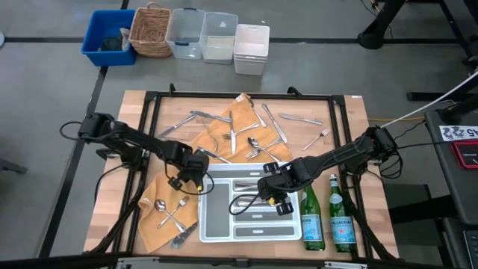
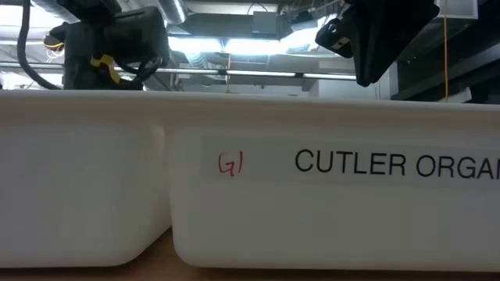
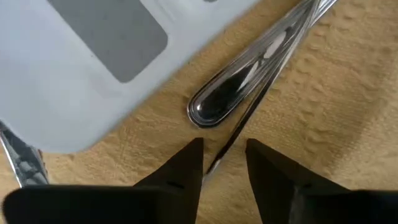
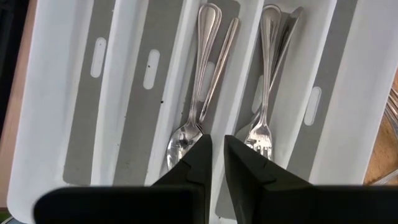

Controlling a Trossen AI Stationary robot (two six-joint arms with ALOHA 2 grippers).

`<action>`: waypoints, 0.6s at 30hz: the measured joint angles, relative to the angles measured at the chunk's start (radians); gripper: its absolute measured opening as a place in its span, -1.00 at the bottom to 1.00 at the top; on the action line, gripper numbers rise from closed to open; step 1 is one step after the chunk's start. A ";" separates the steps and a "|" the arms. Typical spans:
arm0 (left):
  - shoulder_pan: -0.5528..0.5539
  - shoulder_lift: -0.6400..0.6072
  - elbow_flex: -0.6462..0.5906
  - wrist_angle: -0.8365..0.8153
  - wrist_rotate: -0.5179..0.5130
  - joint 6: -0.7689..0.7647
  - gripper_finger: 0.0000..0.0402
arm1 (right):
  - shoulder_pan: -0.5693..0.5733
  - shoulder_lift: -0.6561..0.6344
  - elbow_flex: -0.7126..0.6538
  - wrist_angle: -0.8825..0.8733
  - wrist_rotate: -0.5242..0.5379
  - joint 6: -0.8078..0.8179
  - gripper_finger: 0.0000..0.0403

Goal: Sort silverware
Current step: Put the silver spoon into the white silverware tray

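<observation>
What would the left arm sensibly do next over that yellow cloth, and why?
Probably lower a little and close on the silverware handle. The left gripper hangs with its jaws apart just over that handle's rounded end on the yellow cloth, beside the white tray, with nothing held yet.

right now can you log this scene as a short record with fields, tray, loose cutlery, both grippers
tray: white divided tray, front centre of the table
in tray: a spoon and a fork in neighbouring slots, each with another piece beside it
loose silverware: scattered on the tan cloth and the wood behind the tray
left gripper: open, over a handle on the cloth beside the tray
right gripper: over the tray, holding nothing
</observation>
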 joint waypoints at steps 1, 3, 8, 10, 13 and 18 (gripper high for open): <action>0.000 0.001 0.000 -0.001 0.000 0.007 -0.50 | 0.000 0.000 0.000 -0.001 0.000 0.000 -0.78; 0.000 0.001 0.000 -0.006 0.000 0.022 -0.60 | 0.000 0.000 0.000 -0.004 0.000 0.000 -0.78; 0.000 -0.004 0.000 -0.043 0.000 0.023 -0.90 | 0.000 0.000 0.000 -0.015 0.000 0.000 -0.78; -0.002 -0.004 0.000 -0.061 0.003 0.026 -0.96 | 0.000 0.000 0.000 -0.028 0.000 0.000 -0.78; -0.002 -0.004 0.003 -0.080 0.004 0.026 -0.94 | 0.000 0.000 -0.001 -0.040 0.000 0.000 -0.78; -0.017 -0.004 0.038 -0.178 0.002 0.018 -0.98 | 0.000 0.000 -0.001 -0.047 0.000 0.000 -0.78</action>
